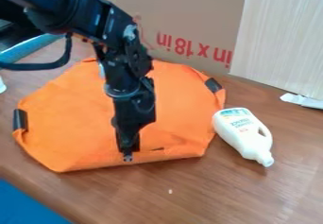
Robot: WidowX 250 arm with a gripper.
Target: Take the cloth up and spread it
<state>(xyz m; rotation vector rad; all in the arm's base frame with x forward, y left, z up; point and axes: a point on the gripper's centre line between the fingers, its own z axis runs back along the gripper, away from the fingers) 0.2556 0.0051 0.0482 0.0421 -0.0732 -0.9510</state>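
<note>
Beside the orange cloth (69,124) lies a white bottle (240,129), cardboard (183,10) behind.

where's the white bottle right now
In the camera view, the white bottle lies on the wooden table toward the right, just beside the right edge of the orange cloth.

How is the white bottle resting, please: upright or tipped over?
Tipped over: the bottle lies on the table, its printed face up and its neck pointing toward the lower right of the view.
</note>
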